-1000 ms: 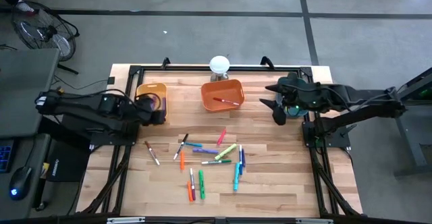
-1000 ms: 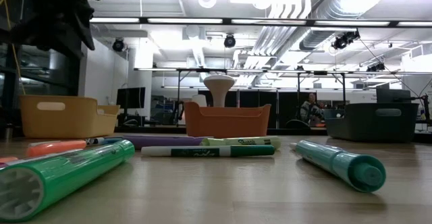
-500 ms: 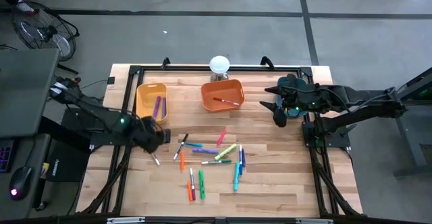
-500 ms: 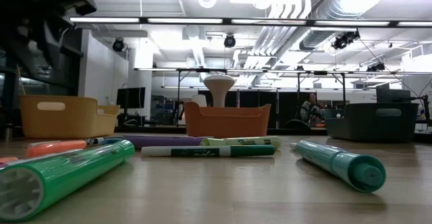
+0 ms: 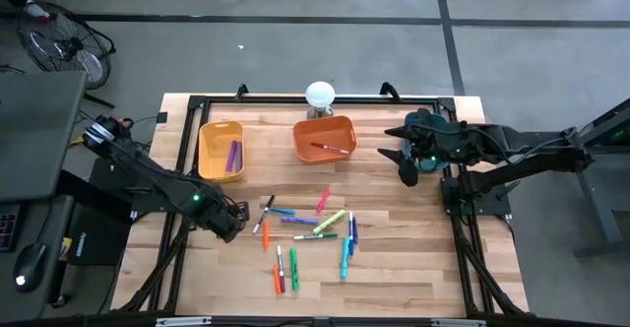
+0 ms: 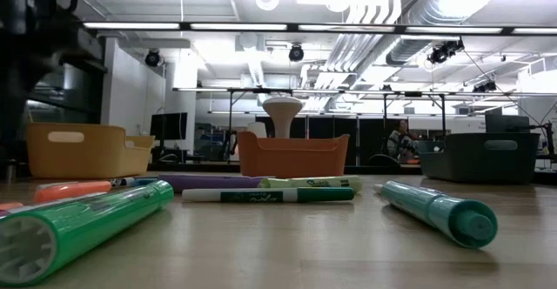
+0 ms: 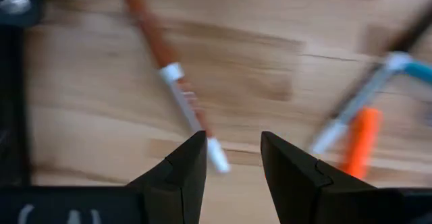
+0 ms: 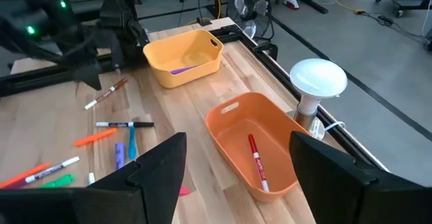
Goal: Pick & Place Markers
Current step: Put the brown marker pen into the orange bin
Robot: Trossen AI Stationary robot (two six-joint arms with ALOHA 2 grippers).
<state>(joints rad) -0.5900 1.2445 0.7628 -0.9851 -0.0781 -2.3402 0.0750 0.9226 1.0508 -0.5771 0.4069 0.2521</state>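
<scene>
Many markers (image 5: 307, 230) in several colours lie scattered flat on the middle of the wooden table. Purple ones lie in the yellow bin (image 5: 209, 150), and a red one (image 8: 257, 162) lies in the orange bin (image 5: 313, 130). My left gripper (image 7: 233, 142) points down, open, over the left end of the scatter. Below the gap between its fingers lies the white end of a brown-capped marker (image 7: 174, 79). My right gripper (image 8: 236, 146) stands open, raised at the table's far right, with nothing between its fingers.
A white dome lamp (image 5: 320, 96) stands behind the orange bin at the far edge. A dark teal bin (image 6: 487, 157) stands at the far right, under my right arm. An orange marker (image 7: 360, 140) and a black-and-white one lie close beside my left gripper.
My left gripper has gone from above the yellow bin toward the table's near edge and down. It has turned about its own axis on the way. It now hangs over the brown-capped marker at the left of the scatter. The purple markers in the yellow bin have come into view.
</scene>
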